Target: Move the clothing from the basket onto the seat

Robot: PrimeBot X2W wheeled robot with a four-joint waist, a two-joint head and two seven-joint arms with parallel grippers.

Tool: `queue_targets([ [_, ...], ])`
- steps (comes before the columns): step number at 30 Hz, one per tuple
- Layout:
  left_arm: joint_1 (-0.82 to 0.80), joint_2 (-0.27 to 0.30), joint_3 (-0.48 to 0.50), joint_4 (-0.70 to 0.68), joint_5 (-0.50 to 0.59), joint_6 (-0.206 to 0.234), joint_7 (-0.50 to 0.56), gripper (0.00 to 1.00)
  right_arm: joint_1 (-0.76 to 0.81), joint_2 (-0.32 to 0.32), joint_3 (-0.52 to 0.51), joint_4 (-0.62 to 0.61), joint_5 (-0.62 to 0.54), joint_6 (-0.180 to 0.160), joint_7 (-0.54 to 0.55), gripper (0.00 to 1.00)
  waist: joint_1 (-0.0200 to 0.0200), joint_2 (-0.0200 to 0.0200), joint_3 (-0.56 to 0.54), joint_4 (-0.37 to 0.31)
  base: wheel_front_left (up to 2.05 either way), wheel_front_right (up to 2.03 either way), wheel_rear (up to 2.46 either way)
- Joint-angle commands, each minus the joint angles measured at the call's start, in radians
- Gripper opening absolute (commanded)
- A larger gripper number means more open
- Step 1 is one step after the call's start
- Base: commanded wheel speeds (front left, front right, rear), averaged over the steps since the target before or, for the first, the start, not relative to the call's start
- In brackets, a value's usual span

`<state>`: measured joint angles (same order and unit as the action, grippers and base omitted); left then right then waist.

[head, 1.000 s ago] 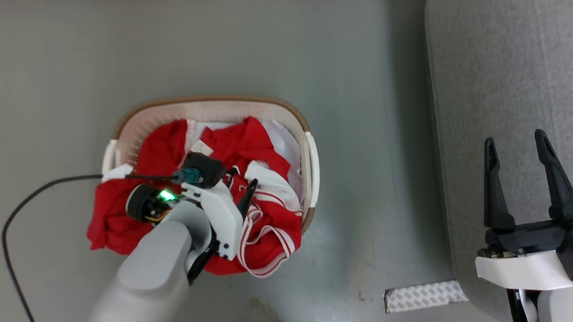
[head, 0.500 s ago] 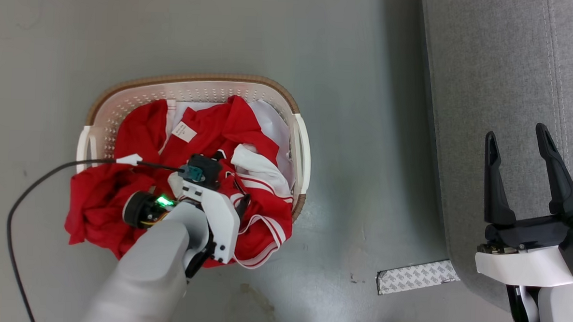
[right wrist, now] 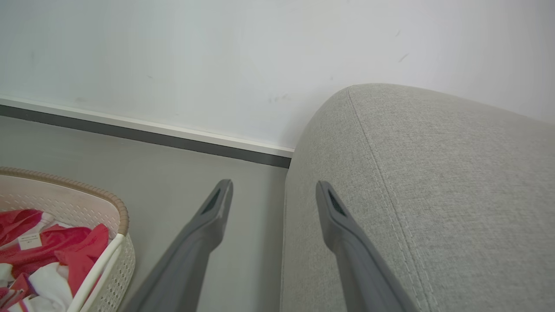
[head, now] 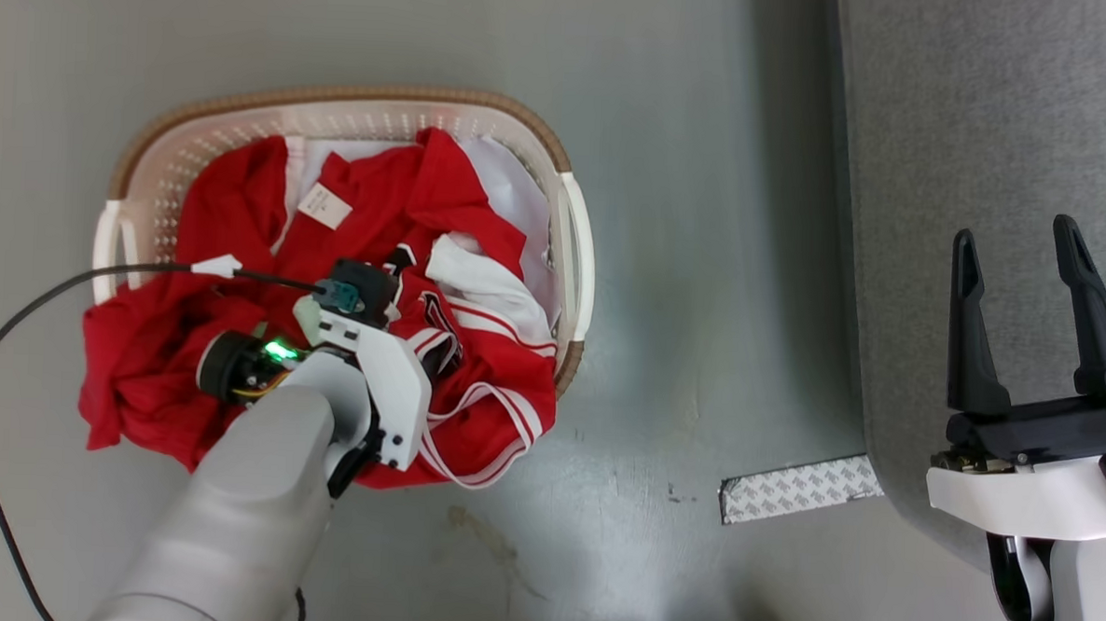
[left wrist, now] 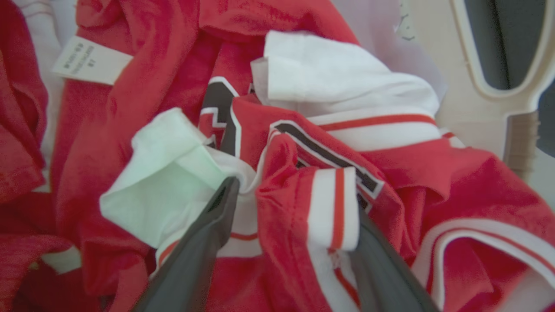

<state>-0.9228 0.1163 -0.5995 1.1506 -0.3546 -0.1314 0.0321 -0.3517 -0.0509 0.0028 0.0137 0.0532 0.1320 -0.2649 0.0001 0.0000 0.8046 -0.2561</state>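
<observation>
The large light grey fabric-upholstered seat [head: 990,134] lies directly under and ahead of the right hand [head: 1017,230], well off to the right of the left hand [left wrist: 295,203]. It carries no garment yet. The whole head view has slid over the last second, so the drift of seat and grey floor [head: 709,168] across the frame is the camera's move, not theirs.

The oval cream-white plastic basket [head: 338,96], perforated and brown-rimmed, surrounds the left hand. The red jersey-like clothing [head: 381,191] with white panels lies heaped inside it, spilling over the near rim below that hand.

The real change is small. A second ago one dark finger of the left hand stood clear above the heap, and now its tip is sunk in the cloth. In the left wrist view the two fingers stand wide apart, straddling a red fold with a white stripe band [left wrist: 334,203]. They seem to press into the cloth without pinching it, though the tips are partly buried. So the pick is set up but not made, and closing comes next.

The right hand hovers spread and empty.
</observation>
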Motion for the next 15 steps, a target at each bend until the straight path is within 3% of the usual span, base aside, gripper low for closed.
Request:
queue_targets([
  [1, -0.015, 0.013, -0.003, 0.007, 0.01, 0.003, -0.011, 1.0, -0.018, 0.001, -0.001, -0.006, 0.006, -0.002, 0.001, 1.0, -0.0001, 0.0, 0.022, -0.002, 0.0, 0.0, 0.0],
  [6, -0.033, 0.009, -0.016, 0.028, 0.009, 0.003, -0.031, 1.0, -0.026, 0.0, -0.002, -0.006, 0.013, -0.002, 0.001, 1.0, -0.0001, 0.0, 0.043, -0.004, 0.0, 0.0, 0.0],
  [7, -0.035, 0.007, -0.02, 0.028, 0.009, 0.003, -0.038, 0.76, -0.029, 0.0, -0.003, -0.004, 0.013, -0.002, 0.001, 1.0, -0.0001, 0.0, 0.044, -0.003, 0.0, 0.0, 0.0],
  [8, -0.037, 0.005, -0.023, 0.03, 0.006, 0.003, -0.045, 0.31, -0.031, 0.0, -0.004, -0.002, 0.014, -0.002, 0.001, 1.0, -0.0001, 0.0, 0.043, -0.002, 0.0, 0.0, 0.0],
  [9, -0.036, 0.001, -0.027, 0.031, 0.002, 0.002, -0.05, 0.0, -0.033, 0.0, -0.006, 0.002, 0.015, -0.002, 0.001, 1.0, -0.0001, 0.0, 0.04, 0.001, 0.0, 0.0, 0.0],
  [15, 0.003, -0.017, -0.043, 0.01, -0.048, 0.002, -0.1, 0.0, -0.03, 0.0, -0.014, 0.023, 0.029, -0.002, 0.001, 1.0, -0.0001, 0.0, -0.015, 0.024, 0.0, 0.0, 0.0],
])
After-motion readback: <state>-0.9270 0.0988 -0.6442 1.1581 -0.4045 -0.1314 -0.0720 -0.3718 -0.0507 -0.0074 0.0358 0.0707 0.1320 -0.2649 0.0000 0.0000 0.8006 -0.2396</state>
